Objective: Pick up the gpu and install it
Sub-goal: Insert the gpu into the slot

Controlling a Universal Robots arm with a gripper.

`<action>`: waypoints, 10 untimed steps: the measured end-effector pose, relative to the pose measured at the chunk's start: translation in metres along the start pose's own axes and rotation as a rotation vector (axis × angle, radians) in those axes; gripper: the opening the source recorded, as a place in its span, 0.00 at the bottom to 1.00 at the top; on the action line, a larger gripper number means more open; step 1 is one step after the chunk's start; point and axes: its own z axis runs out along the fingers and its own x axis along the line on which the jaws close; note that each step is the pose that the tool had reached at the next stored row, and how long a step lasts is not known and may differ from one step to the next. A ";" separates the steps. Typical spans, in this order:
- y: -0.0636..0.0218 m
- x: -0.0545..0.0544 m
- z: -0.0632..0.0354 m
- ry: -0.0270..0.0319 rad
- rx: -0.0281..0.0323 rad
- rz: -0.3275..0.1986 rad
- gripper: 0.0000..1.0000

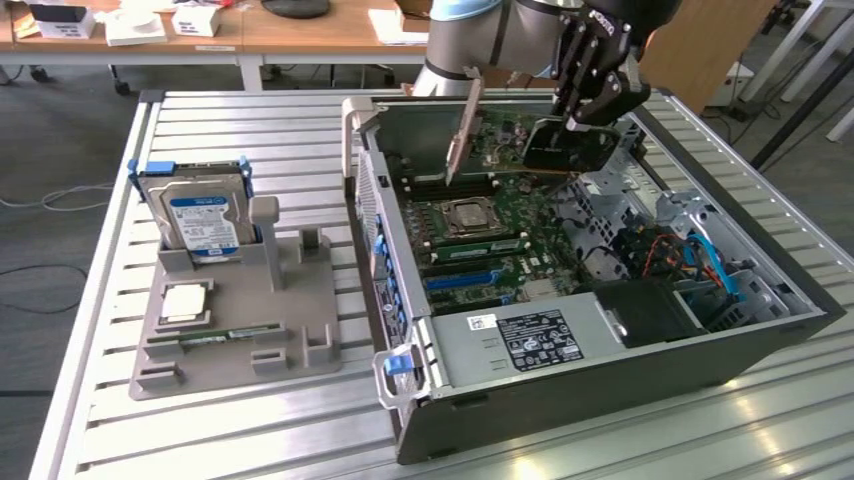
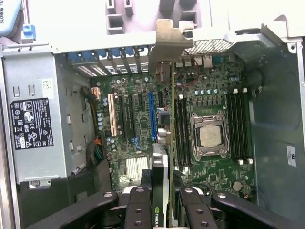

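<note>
Claw (image 2: 164,207) pinches the gpu (image 2: 170,45) over the motherboard (image 2: 214,167); if you let it tilt, its edge could jam against that board.

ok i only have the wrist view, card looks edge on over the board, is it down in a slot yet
observer: no, in the exterior view the gpu hangs above the motherboard, not seated
operator: where does the hand have it
observer: the hand grips it from above, at the end away from the bracket
operator: what's on the holder
observer: the hard drive stands upright in the grey holder, on the exterior view's left of the case
</note>
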 end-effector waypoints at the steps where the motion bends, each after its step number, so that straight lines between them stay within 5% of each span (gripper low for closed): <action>1: 0.0000 0.000 0.0000 -0.0002 0.0011 0.000 0.27; 10: 0.0000 0.000 0.0007 -0.0015 0.0257 -0.032 0.27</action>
